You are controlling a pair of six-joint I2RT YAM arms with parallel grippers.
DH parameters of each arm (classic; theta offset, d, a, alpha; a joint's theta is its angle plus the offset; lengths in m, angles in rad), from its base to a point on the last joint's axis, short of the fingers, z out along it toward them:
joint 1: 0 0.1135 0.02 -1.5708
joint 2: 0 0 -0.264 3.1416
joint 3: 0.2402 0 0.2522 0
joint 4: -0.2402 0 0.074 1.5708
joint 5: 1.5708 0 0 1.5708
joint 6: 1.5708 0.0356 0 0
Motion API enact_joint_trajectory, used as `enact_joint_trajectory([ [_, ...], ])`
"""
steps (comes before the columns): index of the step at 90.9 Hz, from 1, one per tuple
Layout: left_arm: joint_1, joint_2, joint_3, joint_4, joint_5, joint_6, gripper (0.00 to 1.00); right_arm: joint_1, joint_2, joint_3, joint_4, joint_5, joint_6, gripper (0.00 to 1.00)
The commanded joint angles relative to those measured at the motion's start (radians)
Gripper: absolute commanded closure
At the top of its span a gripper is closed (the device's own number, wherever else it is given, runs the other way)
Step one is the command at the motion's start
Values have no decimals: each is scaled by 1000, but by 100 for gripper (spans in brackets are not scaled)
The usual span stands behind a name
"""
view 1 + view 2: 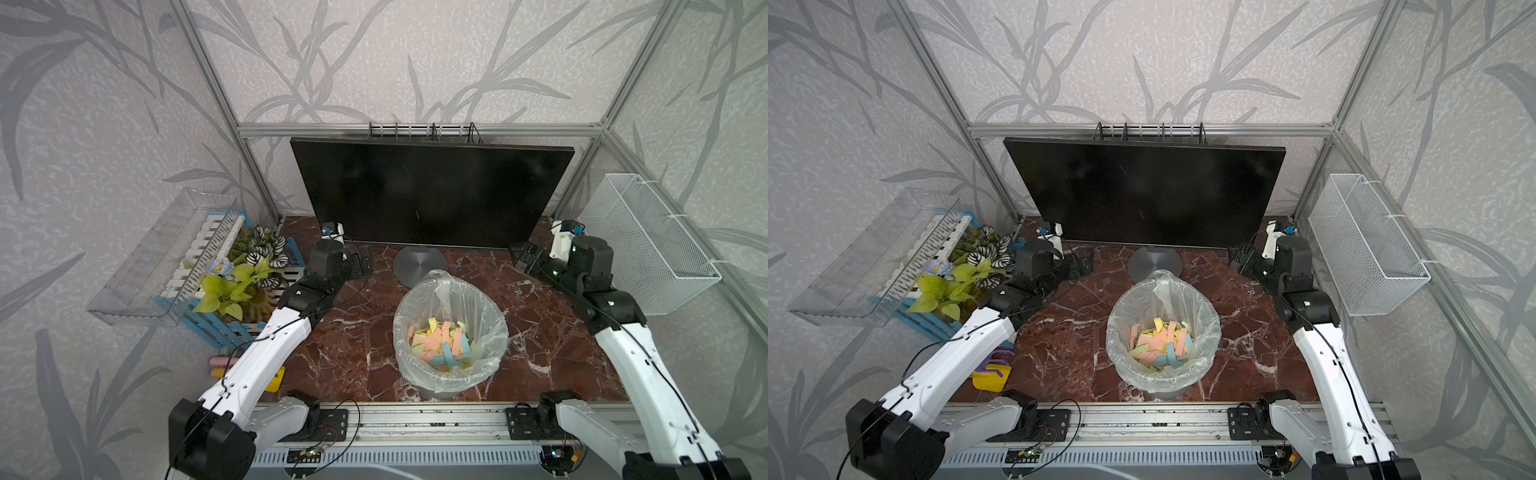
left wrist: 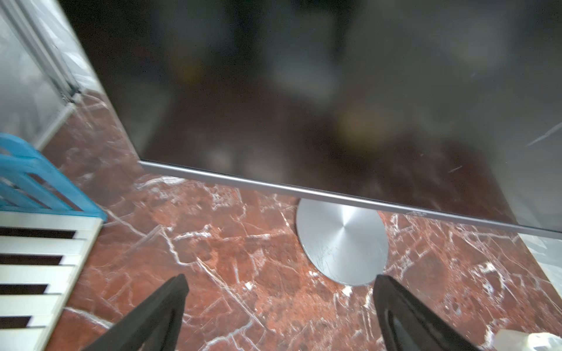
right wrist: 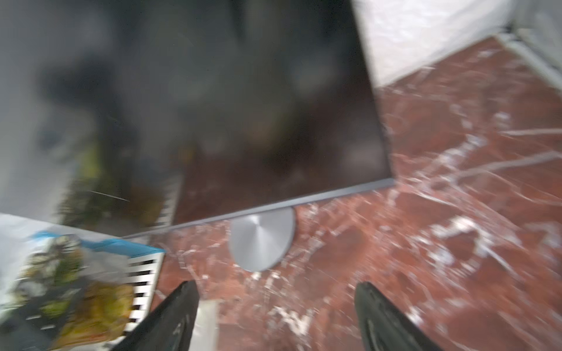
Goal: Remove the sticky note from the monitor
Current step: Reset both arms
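Note:
The monitor (image 1: 432,191) (image 1: 1142,191) stands at the back of the table on its round grey base (image 1: 419,266). Its dark screen is bare in both top views, and the sticky note is out of view. My left gripper (image 1: 361,264) (image 2: 279,278) hangs high near the screen's lower left corner, open, with only the marble top between its fingers. My right gripper (image 1: 521,255) (image 3: 276,283) hovers high near the lower right corner, also open and holding nothing. Both wrist views show the monitor (image 2: 304,91) (image 3: 213,106) and base (image 2: 342,240) (image 3: 261,243) ahead; the right one is blurred.
A bin with a clear liner (image 1: 399,328) (image 1: 1113,332) sits in front of the base, with several coloured paper slips inside. A blue-and-white planter with fake plants (image 1: 249,270) stands at the left. A clear tray (image 1: 158,257) and a white wire basket (image 1: 648,245) hang on the side walls.

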Motion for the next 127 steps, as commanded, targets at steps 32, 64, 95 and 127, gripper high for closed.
enact_joint_trajectory([
  [32,122,-94,-368,532,-202,244,0,-17,55,-401,382,492,-227,1],
  [64,258,76,-554,883,-163,241,0,-38,423,-550,921,571,-306,1],
  [95,330,356,-722,1421,-51,298,0,-54,622,-618,1380,426,-457,1],
  [127,328,435,-689,1423,41,343,0,-86,653,-626,1423,255,-488,1],
])
